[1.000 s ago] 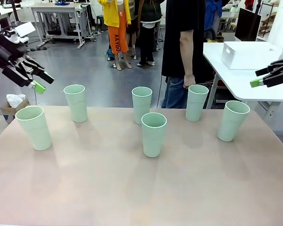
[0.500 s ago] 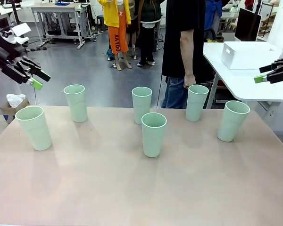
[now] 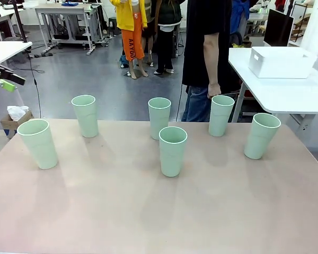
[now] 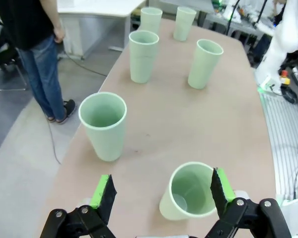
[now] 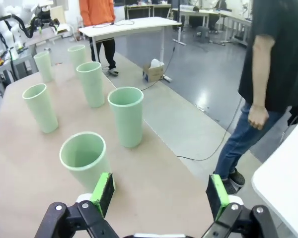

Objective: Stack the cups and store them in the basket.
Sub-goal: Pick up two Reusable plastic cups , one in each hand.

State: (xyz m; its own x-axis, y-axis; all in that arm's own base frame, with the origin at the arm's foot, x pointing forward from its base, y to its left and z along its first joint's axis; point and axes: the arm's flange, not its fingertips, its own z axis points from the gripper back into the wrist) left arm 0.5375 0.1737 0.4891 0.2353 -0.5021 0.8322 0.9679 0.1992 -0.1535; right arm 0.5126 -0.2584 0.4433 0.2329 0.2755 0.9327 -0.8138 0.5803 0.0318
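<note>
Currently the left gripper (image 4: 161,183) and right gripper (image 5: 160,191) gape wide, empty; six upright cups (image 3: 173,151) stand spread across mid-frame. A crooked descent could clip a rim and topple one.

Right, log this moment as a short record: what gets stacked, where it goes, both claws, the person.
to stack: six tall pale mint-green plastic tumblers, upright, apart, none nested
surface: beige table
store in: white rectangular plastic tub on the white side table, apart from the tumblers
left claw: open, holding nothing
right claw: open, holding nothing
person: standing at the far side, hand hanging down
</note>
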